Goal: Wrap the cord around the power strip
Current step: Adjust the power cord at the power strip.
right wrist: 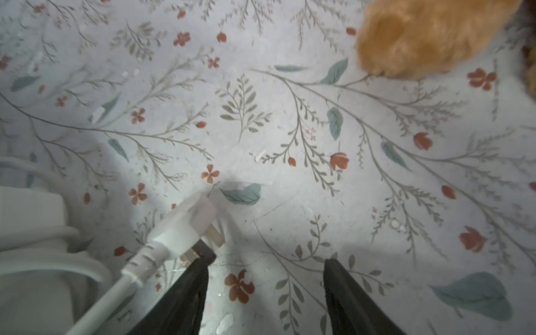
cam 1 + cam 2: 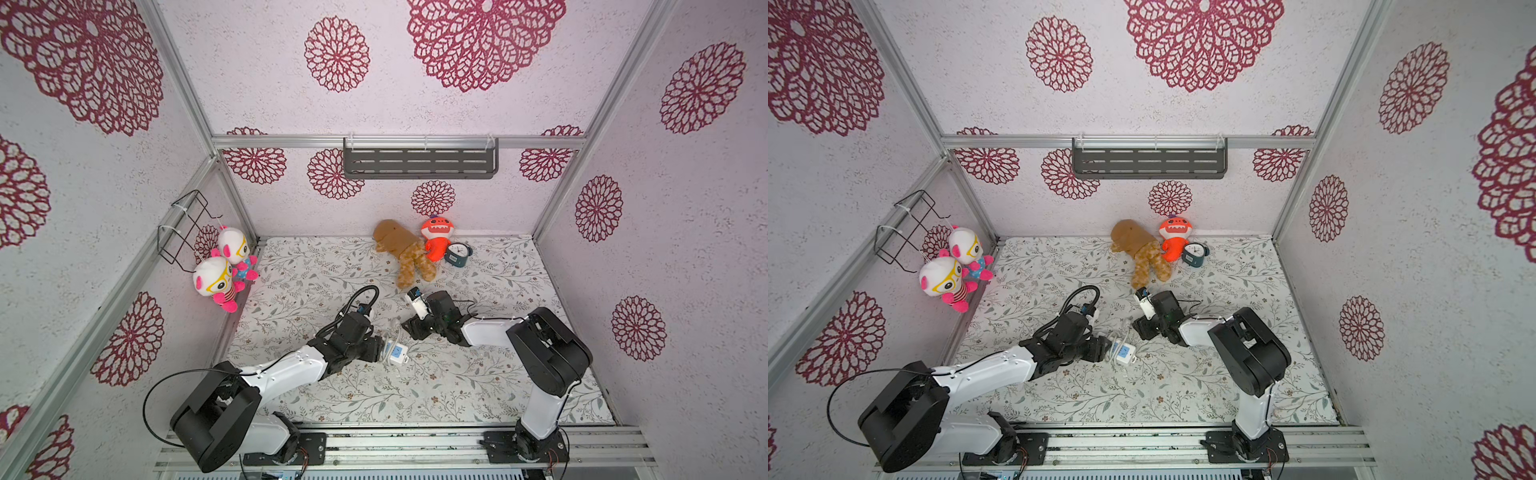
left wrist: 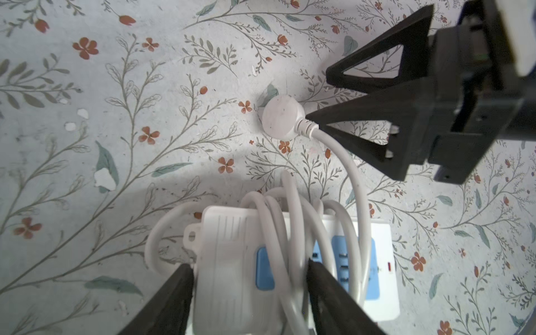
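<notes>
Near mid-counter [image 2: 457,386], the left fingers are open over the power strip [image 3: 229,246] — seemingly to pin the wound turns of the cord [image 3: 359,179]. Its plug [image 3: 280,119] lies loose just beside the right fingers [image 1: 188,295], which are spread and empty.

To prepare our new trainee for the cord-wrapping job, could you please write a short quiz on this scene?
1. True or false: the plug sits between the jaws of the right gripper.
2. Which holds the power strip? A. left gripper B. right gripper C. neither
3. What is looped around the power strip?
Key: 1 false, it lies on the table beside one finger; 2 C; 3 the cord.
</notes>
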Action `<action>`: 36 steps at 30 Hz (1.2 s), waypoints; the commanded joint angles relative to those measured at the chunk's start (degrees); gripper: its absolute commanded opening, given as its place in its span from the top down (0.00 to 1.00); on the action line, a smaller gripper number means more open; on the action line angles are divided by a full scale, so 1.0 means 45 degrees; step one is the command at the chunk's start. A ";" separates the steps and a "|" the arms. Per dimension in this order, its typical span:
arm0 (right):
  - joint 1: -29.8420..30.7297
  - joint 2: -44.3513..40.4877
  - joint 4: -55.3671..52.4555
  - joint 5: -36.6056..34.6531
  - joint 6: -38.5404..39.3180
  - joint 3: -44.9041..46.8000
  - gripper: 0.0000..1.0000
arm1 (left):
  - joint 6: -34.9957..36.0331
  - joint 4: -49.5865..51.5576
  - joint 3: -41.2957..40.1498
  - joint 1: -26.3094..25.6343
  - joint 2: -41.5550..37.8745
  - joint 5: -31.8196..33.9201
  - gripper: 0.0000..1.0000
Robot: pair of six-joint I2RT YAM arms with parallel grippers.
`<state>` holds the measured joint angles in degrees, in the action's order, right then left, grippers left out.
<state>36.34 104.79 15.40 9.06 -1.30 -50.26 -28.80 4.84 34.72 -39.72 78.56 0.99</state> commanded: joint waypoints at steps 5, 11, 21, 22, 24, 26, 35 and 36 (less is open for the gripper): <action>0.0109 0.1025 -0.0904 -0.0439 0.0842 -0.1214 0.32 | 0.0671 0.0076 0.0351 -0.0176 0.0965 -0.0217 0.34; 0.0049 0.0487 -0.1008 -0.1403 0.1279 -0.1136 0.30 | 0.0737 -0.0030 0.0060 -0.0190 0.0775 -0.0169 0.35; 0.0676 -0.0558 -0.1167 -0.2404 0.2273 -0.1579 0.29 | 0.0521 -0.0165 -0.0295 -0.0346 0.0891 0.0075 0.35; 0.0756 -0.0606 -0.1161 -0.2503 0.2345 -0.1655 0.28 | 0.0478 -0.0231 -0.0375 -0.0361 0.0900 0.0132 0.35; 0.0865 -0.0594 -0.1128 -0.2582 0.2494 -0.1839 0.28 | 0.0342 -0.0366 -0.0551 -0.0406 0.0898 0.0265 0.35; 0.0938 -0.0592 -0.0790 -0.2622 0.2567 -0.1860 0.28 | 0.0232 -0.0541 -0.0690 -0.0428 0.0937 0.0378 0.35; 0.1215 0.0104 -0.0997 -0.2047 0.3026 -0.2103 0.27 | -0.0233 -0.1318 -0.0994 -0.0780 0.1360 0.0846 0.36; 0.1236 0.0129 -0.1135 -0.2117 0.3072 -0.2069 0.27 | -0.0323 -0.1364 -0.1049 -0.0852 0.1432 0.0882 0.36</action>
<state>41.43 104.66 11.46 -0.84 11.00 -58.50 -28.05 -3.88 32.38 -41.93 82.13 5.19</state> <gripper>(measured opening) 0.733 0.643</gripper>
